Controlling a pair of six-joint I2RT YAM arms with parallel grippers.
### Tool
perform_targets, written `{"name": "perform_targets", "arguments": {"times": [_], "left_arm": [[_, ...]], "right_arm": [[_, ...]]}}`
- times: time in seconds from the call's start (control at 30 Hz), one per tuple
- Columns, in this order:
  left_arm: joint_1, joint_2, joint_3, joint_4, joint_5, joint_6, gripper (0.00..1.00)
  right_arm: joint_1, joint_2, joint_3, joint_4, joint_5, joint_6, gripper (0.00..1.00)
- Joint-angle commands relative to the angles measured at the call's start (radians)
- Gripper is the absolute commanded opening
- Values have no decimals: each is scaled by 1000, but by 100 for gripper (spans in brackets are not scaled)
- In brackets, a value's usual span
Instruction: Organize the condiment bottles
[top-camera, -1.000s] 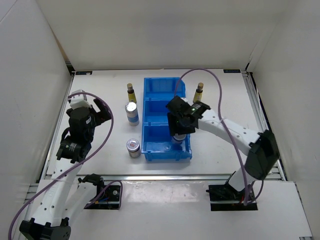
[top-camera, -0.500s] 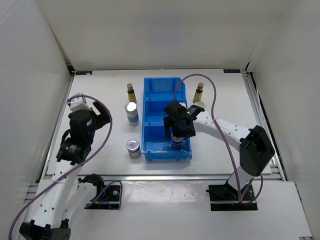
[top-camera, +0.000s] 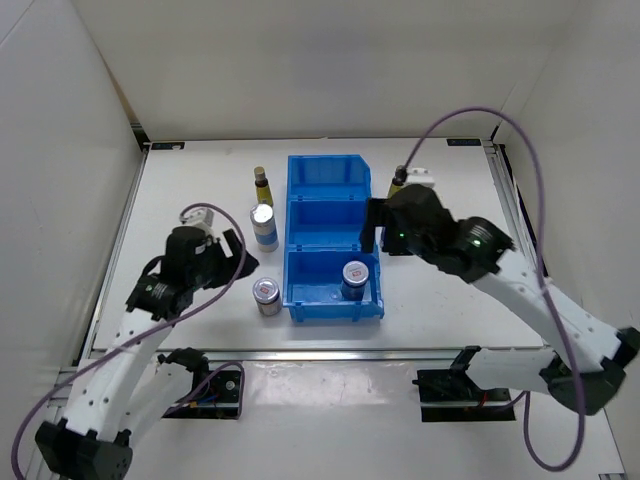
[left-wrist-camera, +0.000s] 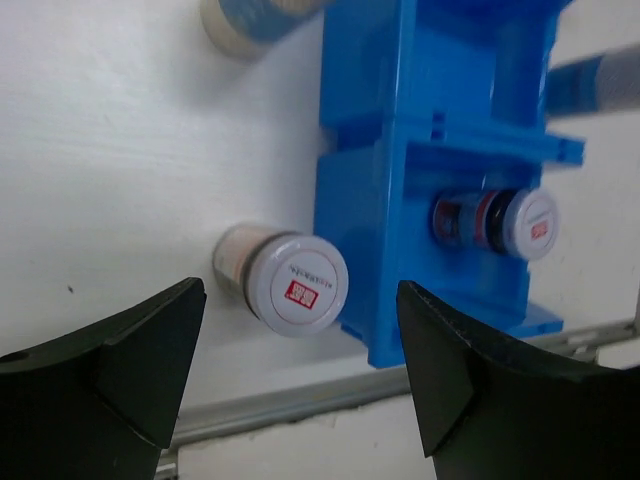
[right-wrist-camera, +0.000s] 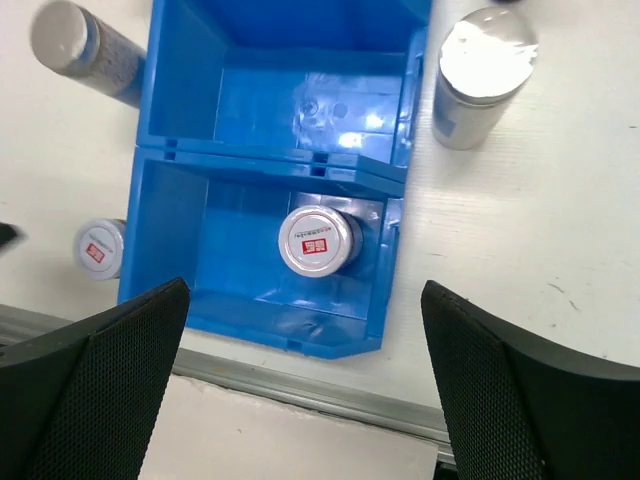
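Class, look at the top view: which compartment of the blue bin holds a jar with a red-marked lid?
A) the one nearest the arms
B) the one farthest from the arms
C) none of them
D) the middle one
A: the jar stands in the nearest compartment of the bin; nothing shows in the other two.

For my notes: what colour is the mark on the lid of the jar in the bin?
Red, on the pale jar lid; best in right wrist view.
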Motion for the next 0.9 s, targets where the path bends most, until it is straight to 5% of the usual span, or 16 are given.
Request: {"name": "perform_targets", "arguments": {"times": [0.0, 0.17, 0.57, 0.67, 0.8, 0.87], "left_arm": [[-82, 88, -18, -47, 44, -30, 88], [-206, 262, -8, -47, -50, -76, 91], [-240, 423, -16, -47, -131, -125, 91], [-240, 435, -16, -38, -141, -125, 77], [-240, 356, 36, -61, -141, -116, 34], [-249, 314, 117, -134, -196, -125, 26]], "right_arm": [[2, -66, 0, -41, 69, -8, 100], [2, -87, -39, -41, 60, 1, 100], [2, -118, -93, -75, 41, 22, 100], [2, -127, -102, -75, 41, 22, 100], [2, -127, -102, -84, 32, 22, 100], [2, -138, -102, -84, 32, 22, 100]]}}
